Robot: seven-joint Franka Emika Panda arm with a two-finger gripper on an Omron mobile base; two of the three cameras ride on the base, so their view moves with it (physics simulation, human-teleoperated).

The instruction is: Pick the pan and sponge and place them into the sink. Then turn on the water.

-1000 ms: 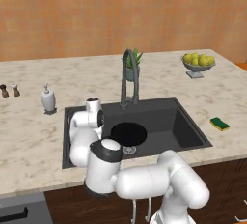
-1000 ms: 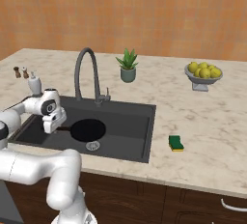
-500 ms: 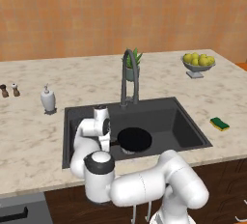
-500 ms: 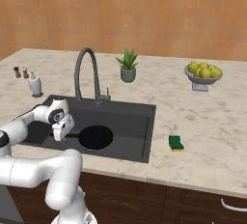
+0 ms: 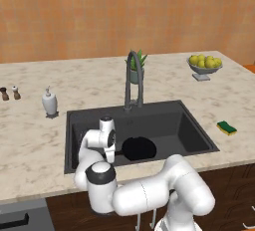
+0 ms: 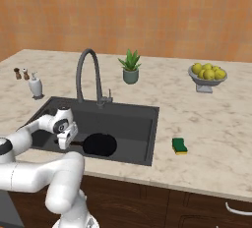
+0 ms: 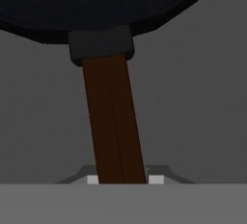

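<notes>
Count: 1 round black frying pan with brown handle [image 5: 139, 148], 1 yellow-green rectangular sponge [image 5: 226, 128], 1 dark grey sink basin [image 5: 184, 125], 1 arched grey faucet [image 5: 133, 78], 1 white soap pump bottle [image 5: 49, 102], 2 small brown shakers [image 5: 10, 93], 1 potted plant [image 6: 130, 67], 1 fruit bowl [image 5: 204, 66].

even, soft rendered light, no glare; the sink [image 5: 189, 125] interior around the gripper [image 5: 109, 148] reads dim, slightly blurry.
</notes>
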